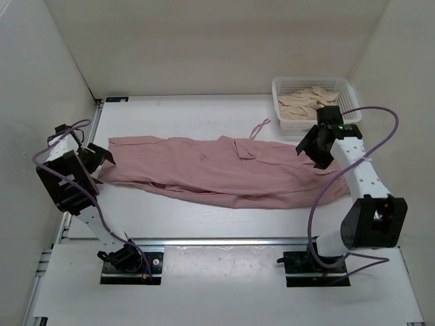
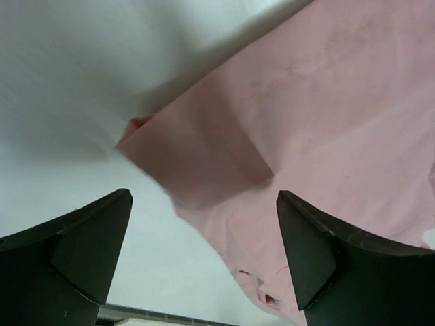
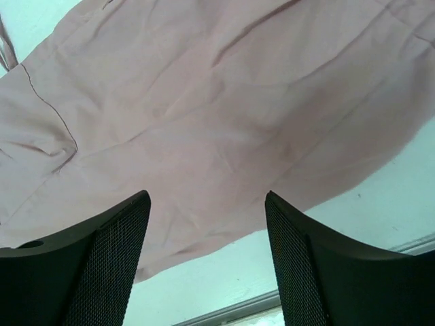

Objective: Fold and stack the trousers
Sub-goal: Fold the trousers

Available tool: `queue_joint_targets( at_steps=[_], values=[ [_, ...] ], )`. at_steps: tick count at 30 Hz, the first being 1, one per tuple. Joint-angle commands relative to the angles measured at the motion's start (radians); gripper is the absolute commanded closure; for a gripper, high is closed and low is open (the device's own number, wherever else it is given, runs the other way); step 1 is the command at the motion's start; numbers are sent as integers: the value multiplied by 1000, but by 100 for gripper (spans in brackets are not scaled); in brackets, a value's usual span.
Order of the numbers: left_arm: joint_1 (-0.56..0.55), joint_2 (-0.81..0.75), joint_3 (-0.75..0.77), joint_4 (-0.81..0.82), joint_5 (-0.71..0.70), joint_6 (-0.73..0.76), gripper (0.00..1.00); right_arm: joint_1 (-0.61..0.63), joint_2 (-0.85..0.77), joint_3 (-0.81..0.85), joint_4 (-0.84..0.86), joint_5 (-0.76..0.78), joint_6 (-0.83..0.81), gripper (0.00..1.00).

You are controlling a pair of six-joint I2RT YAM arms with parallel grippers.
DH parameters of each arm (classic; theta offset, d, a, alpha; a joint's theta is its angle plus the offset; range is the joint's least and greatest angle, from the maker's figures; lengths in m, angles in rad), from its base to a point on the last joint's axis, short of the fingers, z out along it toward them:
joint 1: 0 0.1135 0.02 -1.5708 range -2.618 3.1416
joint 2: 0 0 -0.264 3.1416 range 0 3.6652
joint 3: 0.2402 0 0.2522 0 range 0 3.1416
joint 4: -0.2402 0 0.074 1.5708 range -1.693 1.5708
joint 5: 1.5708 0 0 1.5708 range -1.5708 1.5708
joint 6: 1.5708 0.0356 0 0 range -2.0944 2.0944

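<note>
Dusty-pink cloth fills the middle of the overhead view: the trousers (image 1: 217,173) lie stretched in a long band across the white table (image 1: 204,112), from centre left to centre right, with a pocket flap (image 1: 245,149) on top and a thin drawstring (image 1: 259,128) curling off the upper edge. A white basket (image 1: 282,85) holding beige pieces (image 1: 306,102) sits in the upper right, just beyond the cloth. The left gripper (image 1: 102,159) is at the band's left end and the right gripper (image 1: 309,146) is over its right end, though from up here I cannot judge how their jaws stand. The left wrist camera settles that for its side: two dark fingers (image 2: 81,251) stand wide apart with nothing between them, and a folded corner (image 2: 136,129) of the cloth lies on bare table beyond. The right wrist camera shows its jaws spread as well, holding nothing, above creased pink fabric that covers most of the frame. The hem runs along the lower right, and the drawstring shows at the upper left.
</note>
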Motion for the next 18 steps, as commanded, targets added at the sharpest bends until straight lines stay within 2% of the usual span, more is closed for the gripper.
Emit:
queue_joint_targets(
  at_steps=[1, 4, 8, 10, 11, 12, 13, 15, 18],
  values=[
    [-22, -7, -20, 68, 87, -46, 0, -7, -87, -22, -56, 39, -35, 27],
    [-46, 25, -40, 95, 75, -69, 1, -17, -165, -49, -56, 49, -35, 23],
    [-94, 83, -62, 135, 86, -69, 8, -18, -231, -59, -79, 61, -46, 22],
    [-115, 94, -71, 144, 45, -78, 14, -27, -255, -59, -105, 72, -56, 21],
    [-115, 108, -71, 144, 35, -90, 19, -27, -256, -59, -105, 82, -56, 21],
    [-115, 108, -71, 144, 21, -90, 45, -27, -266, -49, -119, 83, -67, 21],
    [-115, 108, -54, 144, 2, -90, 63, -27, -278, -49, -133, 95, -67, 21],
    [-115, 78, -10, 144, -26, -71, 90, -27, -291, -39, -148, 95, -78, 21],
    [-115, 45, 123, 71, -127, -37, 90, -36, -318, -29, -159, 106, -88, 21]
  ],
)
